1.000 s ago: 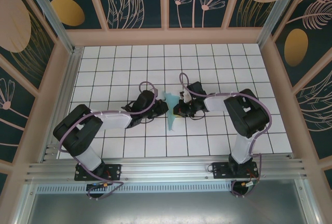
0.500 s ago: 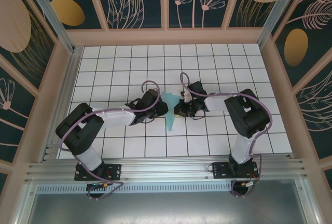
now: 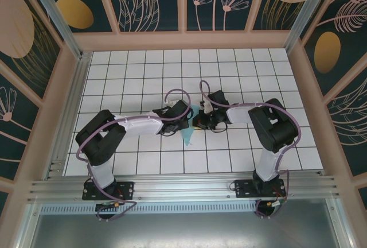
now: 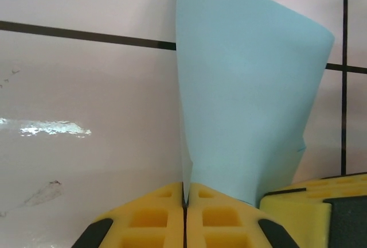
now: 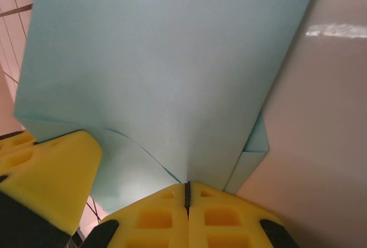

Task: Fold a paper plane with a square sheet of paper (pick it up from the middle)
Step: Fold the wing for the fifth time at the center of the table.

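The left gripper point(image 4: 184, 201) is pinched tight on an edge of the paper plane point(image 4: 246, 99), its yellow pads meeting with the paper between them. The right gripper point(image 5: 187, 195) clamps the paper the same way. Seen from above, both grippers meet mid-table point(image 3: 143, 76) and hide most of the paper. Only a teal tip pokes out toward the arm bases, probably the dart's nose.

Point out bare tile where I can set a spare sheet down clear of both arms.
Free: far rows of the white grid-tiled table along the wooden back wall; near row between the arms, by the aluminium rail. Crowded: centre, where left gripper and right gripper pinch the light teal-blue folded paper sheet.
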Controlling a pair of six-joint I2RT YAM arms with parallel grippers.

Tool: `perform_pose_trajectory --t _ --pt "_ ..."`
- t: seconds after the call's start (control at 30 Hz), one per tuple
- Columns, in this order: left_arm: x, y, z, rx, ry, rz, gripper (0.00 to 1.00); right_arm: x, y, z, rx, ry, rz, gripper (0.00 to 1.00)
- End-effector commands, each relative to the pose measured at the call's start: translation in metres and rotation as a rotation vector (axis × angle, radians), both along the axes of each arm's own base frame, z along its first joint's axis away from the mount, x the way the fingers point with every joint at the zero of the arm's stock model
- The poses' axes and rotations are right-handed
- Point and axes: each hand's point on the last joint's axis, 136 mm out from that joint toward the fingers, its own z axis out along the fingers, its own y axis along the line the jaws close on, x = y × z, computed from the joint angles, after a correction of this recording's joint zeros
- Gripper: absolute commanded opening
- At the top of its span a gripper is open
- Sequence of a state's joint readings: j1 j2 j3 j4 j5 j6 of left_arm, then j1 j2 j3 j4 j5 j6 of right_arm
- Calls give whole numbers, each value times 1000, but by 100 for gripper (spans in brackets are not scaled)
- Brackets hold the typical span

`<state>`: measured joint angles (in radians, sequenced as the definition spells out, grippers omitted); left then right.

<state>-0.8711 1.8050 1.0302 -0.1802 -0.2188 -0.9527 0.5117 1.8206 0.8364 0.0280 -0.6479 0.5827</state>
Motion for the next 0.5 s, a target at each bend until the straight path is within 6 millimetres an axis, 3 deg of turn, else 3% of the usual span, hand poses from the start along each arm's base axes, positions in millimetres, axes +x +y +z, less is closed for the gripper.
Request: perform_pose_trajectory --t 0.0,0.47 --pt "1 3 7 59 -15 0 10 -10 -13 -18 -38 58 -24 6" --pt "-1 -34 13 22 -18 -40 17 -12 -17 -23 -18 84 -41 6"
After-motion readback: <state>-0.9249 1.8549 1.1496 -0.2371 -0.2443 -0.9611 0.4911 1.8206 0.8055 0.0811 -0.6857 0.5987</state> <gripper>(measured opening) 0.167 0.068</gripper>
